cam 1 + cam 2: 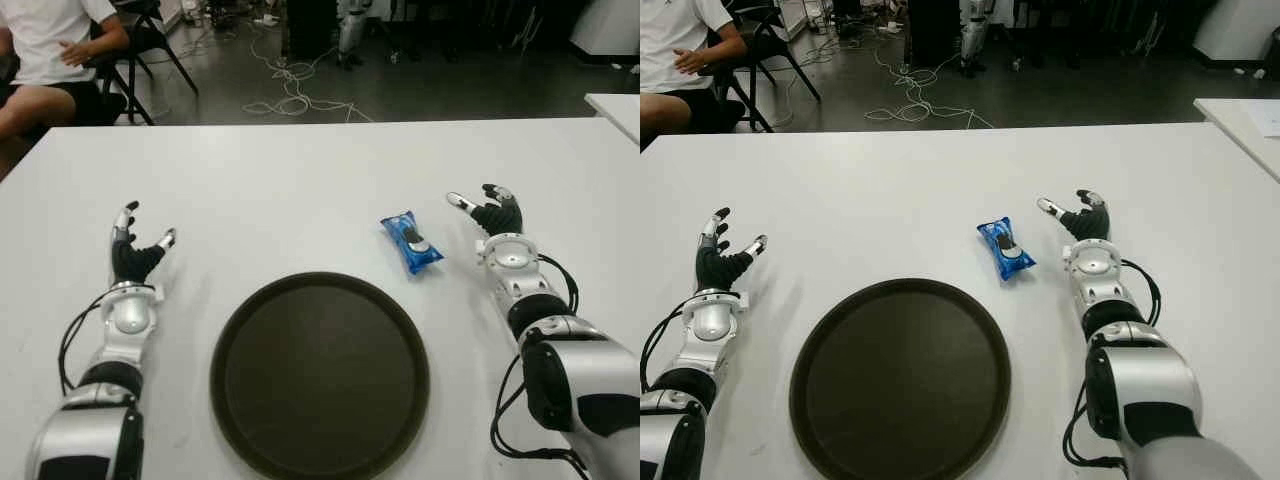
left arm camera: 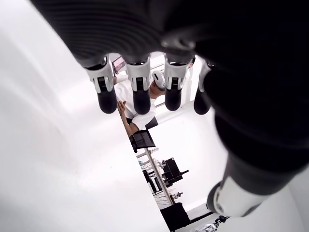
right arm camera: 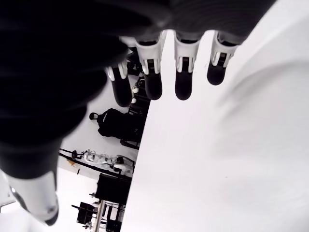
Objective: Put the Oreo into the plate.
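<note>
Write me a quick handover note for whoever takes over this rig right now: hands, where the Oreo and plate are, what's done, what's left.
Left hand: open, empty, left of the plate.
Right hand: open, empty, just right of the Oreo pack.
Oreo pack: blue, lying on the white table, beyond the plate's right edge, not touching it.
Plate: dark, round, holds nothing, centred in front of the robot.
Done: nothing yet.
Left: grasp the pack, probably with the right hand, and set it in the plate.
</note>
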